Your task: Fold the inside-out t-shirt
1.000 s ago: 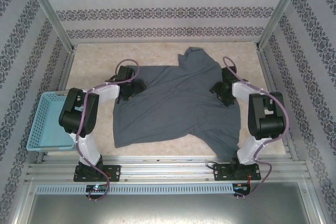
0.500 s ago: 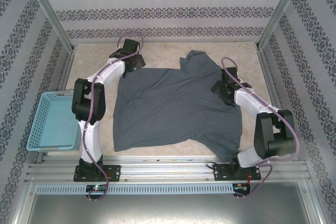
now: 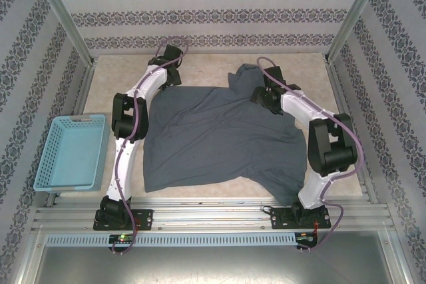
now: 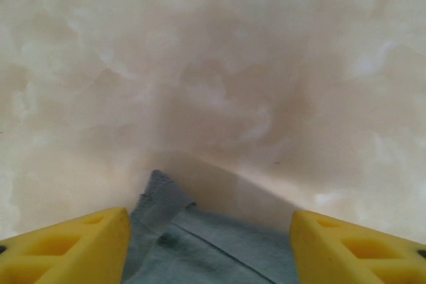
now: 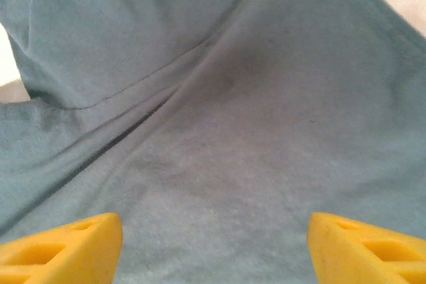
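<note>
- The inside-out t-shirt (image 3: 223,134) is a dark slate-grey, soft, matte cloth. It lies spread almost flat in the middle of the table, with one short sleeve pointing toward the far wall.
- Its near hem runs unevenly, and the near right corner dips toward the base of the right arm.
- In the right wrist view the t-shirt (image 5: 233,131) shows a fine knit. A stitched seam and a dark fold crease run slantwise across the cloth.
- In the left wrist view a corner of the t-shirt (image 4: 170,234) shows a stitched hem, and its tip is slightly curled.
- The left gripper (image 3: 172,79) is at the shirt's far left corner. In its own view the left gripper (image 4: 210,225) is spread wide, with the corner lying between the fingers. I cannot tell whether they touch the cloth.
- The right gripper (image 3: 261,94) is over the shirt near the far sleeve. From the wrist, the right gripper (image 5: 213,231) is also spread wide, with only cloth beneath it and nothing held.
- The fingers (image 4: 73,244) are yellow, blocky wedges with recessed pockets. The right pair (image 5: 60,247) looks the same.
- The table (image 3: 200,71) is smooth with a cloudy beige marbling, which shows more clearly up close (image 4: 213,64).
- A light-blue plastic mesh basket (image 3: 70,151), rectangular with slotted walls, sits at the table's left edge, well apart from the shirt.
</note>
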Robot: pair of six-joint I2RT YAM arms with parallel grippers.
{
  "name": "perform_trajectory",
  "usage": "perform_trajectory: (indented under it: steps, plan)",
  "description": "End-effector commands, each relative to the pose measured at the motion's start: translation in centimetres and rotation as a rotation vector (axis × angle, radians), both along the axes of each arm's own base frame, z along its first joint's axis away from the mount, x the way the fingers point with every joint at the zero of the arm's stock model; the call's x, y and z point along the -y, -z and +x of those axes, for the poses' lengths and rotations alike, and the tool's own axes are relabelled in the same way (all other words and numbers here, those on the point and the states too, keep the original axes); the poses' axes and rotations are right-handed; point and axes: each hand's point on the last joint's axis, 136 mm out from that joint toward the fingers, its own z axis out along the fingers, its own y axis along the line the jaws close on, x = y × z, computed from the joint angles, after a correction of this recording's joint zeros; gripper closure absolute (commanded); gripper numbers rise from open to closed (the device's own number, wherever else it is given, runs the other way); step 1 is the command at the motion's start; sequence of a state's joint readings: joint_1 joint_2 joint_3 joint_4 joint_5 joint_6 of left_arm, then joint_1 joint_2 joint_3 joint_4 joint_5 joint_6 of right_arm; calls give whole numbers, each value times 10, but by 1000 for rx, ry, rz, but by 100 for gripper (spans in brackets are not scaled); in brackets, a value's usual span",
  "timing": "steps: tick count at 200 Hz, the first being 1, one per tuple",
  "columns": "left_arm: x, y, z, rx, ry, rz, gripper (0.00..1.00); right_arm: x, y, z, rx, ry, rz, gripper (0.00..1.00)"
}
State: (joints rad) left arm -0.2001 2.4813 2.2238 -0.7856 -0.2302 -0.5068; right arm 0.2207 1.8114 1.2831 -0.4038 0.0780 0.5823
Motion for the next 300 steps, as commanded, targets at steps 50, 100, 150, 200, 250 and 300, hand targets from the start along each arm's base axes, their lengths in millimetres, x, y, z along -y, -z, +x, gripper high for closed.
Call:
perform_trajectory:
  steps: [50,100,150,200,250,300]
  plan:
    - [-34,21,-10,-98,-18,30,56,-5,11,27,-36,-33,-23,26]
    - [-38,21,-4,-93,-13,-10,76,12,34,30,-104,21,-38,27]
    - [-45,8,-3,-76,-37,-94,99,42,55,14,-197,116,-68,28]
    - [-47,-38,-10,61,-96,-296,100,75,66,-23,-249,240,-62,28]
    - [-63,-77,-33,240,-195,-530,100,87,52,-63,-196,328,-26,30]
    - [-39,-66,-49,223,-148,-647,100,39,-28,9,76,38,-69,31]
